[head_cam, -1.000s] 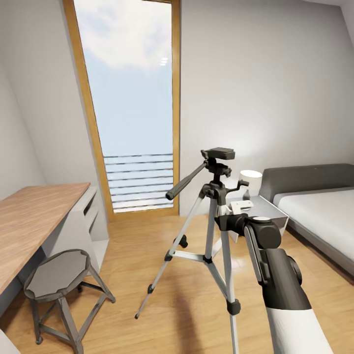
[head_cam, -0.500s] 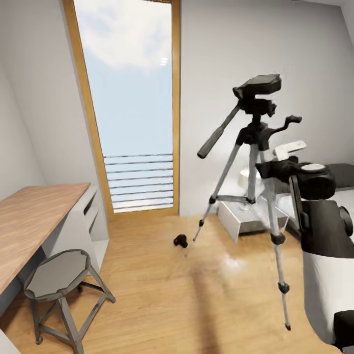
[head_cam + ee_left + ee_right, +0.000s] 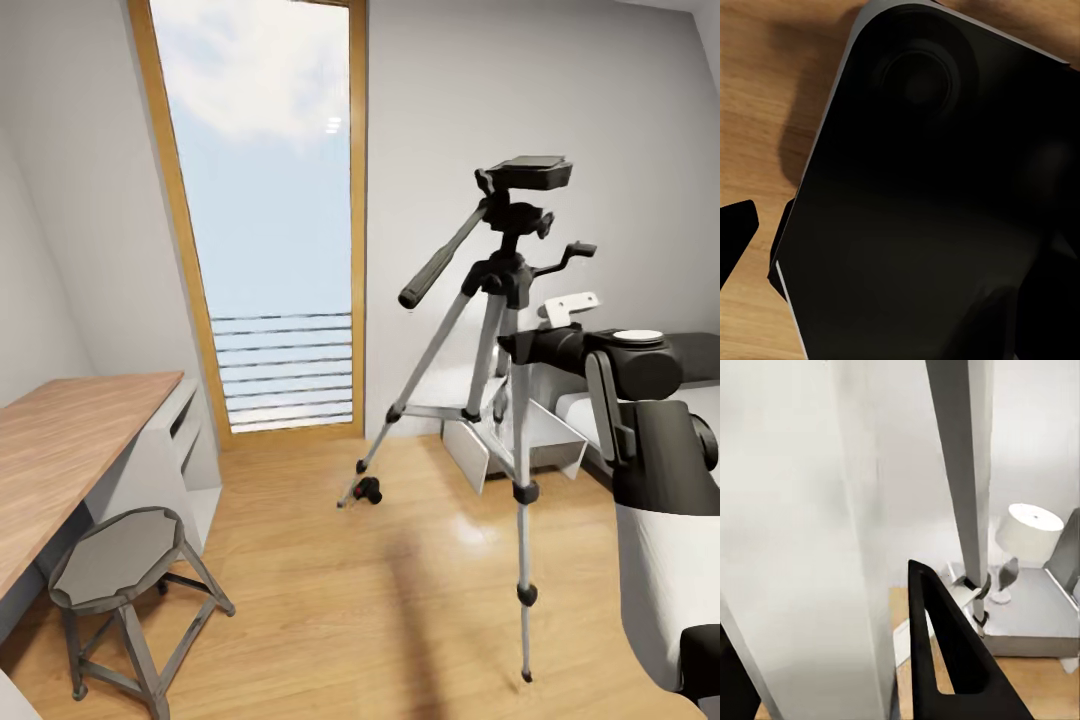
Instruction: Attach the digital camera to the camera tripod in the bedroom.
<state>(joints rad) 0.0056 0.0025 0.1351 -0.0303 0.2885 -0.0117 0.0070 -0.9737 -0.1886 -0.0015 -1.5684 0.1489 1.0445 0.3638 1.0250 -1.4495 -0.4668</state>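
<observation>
While the right hand [image 3: 512,348] grips one silver leg of the tripod [image 3: 497,300], the whole stand hangs tilted, two of its feet clear of the wood floor [image 3: 400,600] and the third low beside the camera [image 3: 368,490]. That small black camera (red dot showing) lies on the floor, below the tall window [image 3: 265,215] and apart from the bed [image 3: 680,400]. In the right wrist view a dark finger [image 3: 945,660] sits against the pale leg, with a white lamp [image 3: 1027,536] on a grey nightstand [image 3: 1035,619] behind. A stool [image 3: 120,565] stands by the tabletop [image 3: 70,440]. The left wrist view shows a dark rounded body [image 3: 930,187] over wood; I cannot tell that hand's state.
</observation>
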